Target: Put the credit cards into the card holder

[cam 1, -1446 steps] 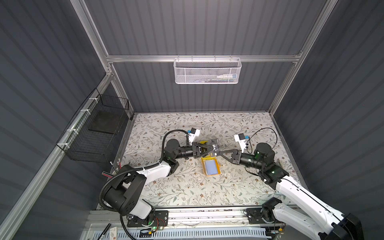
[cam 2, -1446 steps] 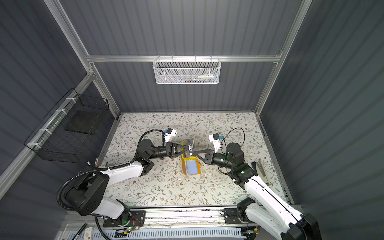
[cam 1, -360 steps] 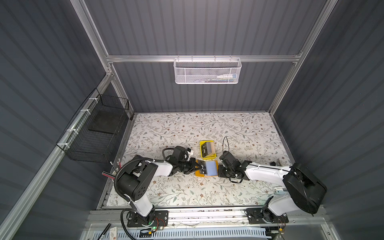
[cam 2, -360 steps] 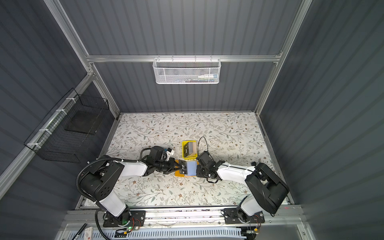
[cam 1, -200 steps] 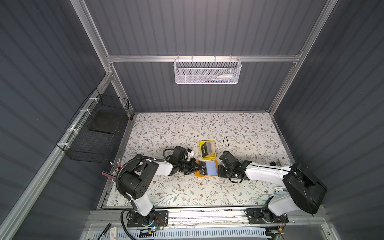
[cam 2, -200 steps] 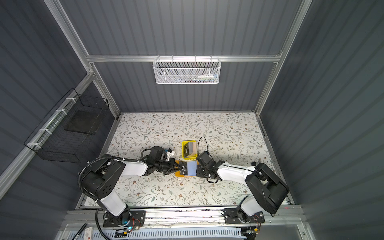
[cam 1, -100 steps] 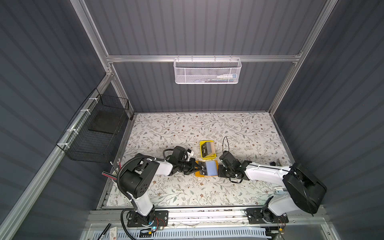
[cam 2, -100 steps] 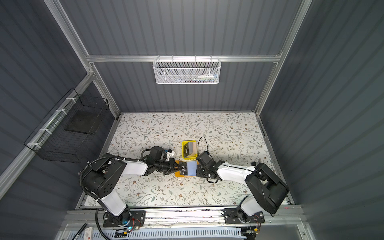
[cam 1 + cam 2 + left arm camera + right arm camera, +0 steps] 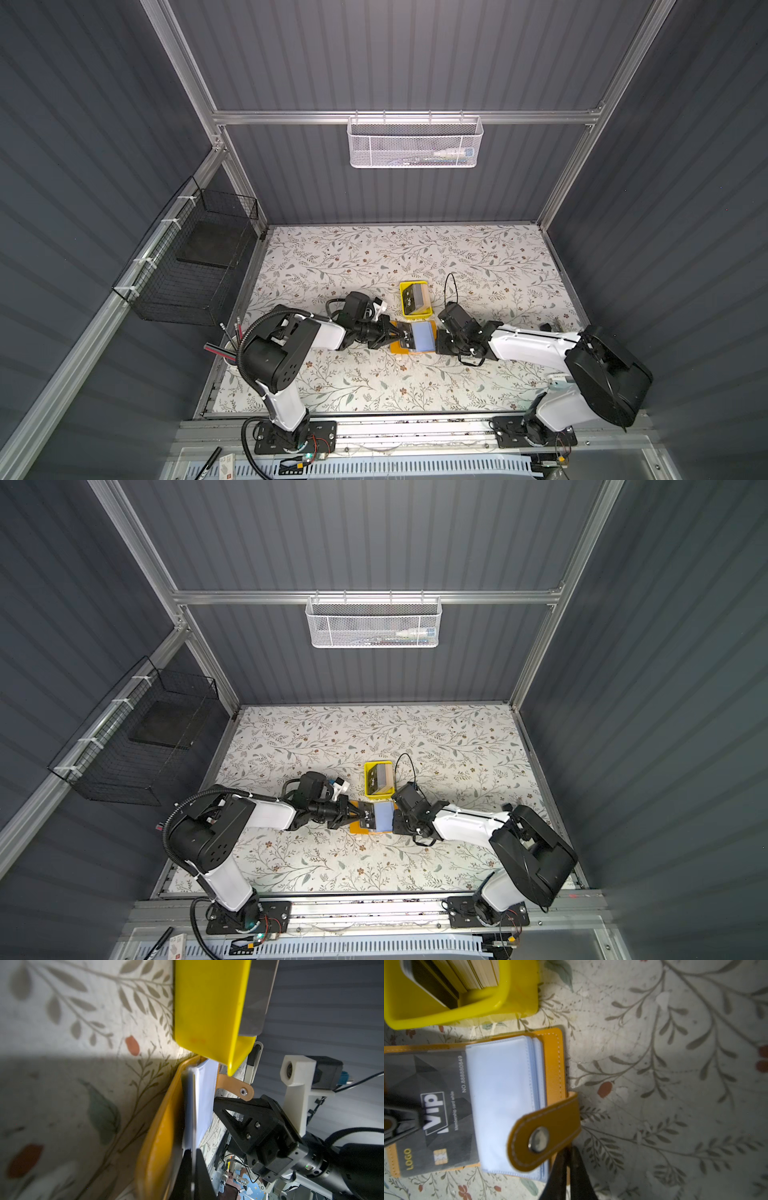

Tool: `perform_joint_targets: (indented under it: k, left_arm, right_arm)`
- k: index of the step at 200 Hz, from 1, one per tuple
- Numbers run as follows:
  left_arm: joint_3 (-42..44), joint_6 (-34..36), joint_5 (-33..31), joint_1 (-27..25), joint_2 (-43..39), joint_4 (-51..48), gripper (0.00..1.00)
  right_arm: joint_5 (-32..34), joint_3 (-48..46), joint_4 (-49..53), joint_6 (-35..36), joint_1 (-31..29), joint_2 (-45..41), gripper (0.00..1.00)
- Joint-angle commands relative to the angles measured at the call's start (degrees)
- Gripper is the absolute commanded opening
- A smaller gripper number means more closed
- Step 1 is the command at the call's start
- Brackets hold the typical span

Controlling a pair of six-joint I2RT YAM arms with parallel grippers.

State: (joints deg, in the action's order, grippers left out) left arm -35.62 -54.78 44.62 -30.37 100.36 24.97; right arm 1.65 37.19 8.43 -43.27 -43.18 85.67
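Nearest to me, at the front part of the flowered table (image 9: pixel 374 386), both arms reach low toward the middle. Between them the card holder (image 9: pixel 398 352) lies open and flat on the table. My left gripper (image 9: pixel 192 1152) comes in from the left, and its fingers are closed tight on the black VIP card (image 9: pixel 436 1095), which I see edge-on between them in the left wrist view. The card lies flat over the left half of the holder and its inner edge meets the bluish sleeve pages (image 9: pixel 500 1095). I cannot tell how far it sits inside a pocket. My right gripper (image 9: pixel 568 1159) stands at the opposite edge of the holder. Its fingers are pressed together with almost no gap, and the tips are right beside the strap (image 9: pixel 546 1130), which curls up over the pages with its snap button showing. Whether the tips pinch something there, I cannot tell. Just behind the holder, a little farther from me, sits the yellow tray (image 9: pixel 402 299), with a thin strip of table between them. More credit cards (image 9: pixel 415 296) lean in it as a stack. Far away, on the back wall, hangs a white mesh basket (image 9: pixel 415 145).
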Motion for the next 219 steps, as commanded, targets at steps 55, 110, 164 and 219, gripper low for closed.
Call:
perform_joint_targets:
  k: [55, 110, 164, 219]
  left_arm:
    - [-1.0, -0.3, 2.1, 0.3, 1.5, 2.0, 0.00]
    - [-0.4, -0.6, 2.9, 0.4, 1.8, 3.7, 0.00]
    - [-0.5, 0.0, 1.1, 0.3, 2.3, 1.7, 0.00]
    - [-0.9, 1.1, 0.5, 0.3, 1.4, -0.5, 0.00]
  right_arm:
    - [2.7, -0.6, 3.9, 0.7, 0.1, 2.8, 0.09]
    - [2.5, -0.6, 3.7, 0.6, 0.1, 3.3, 0.08]
    - [2.8, -0.6, 4.1, 0.6, 0.1, 2.9, 0.08]
    - [2.7, -0.5, 4.0, 0.5, 0.1, 3.3, 0.08]
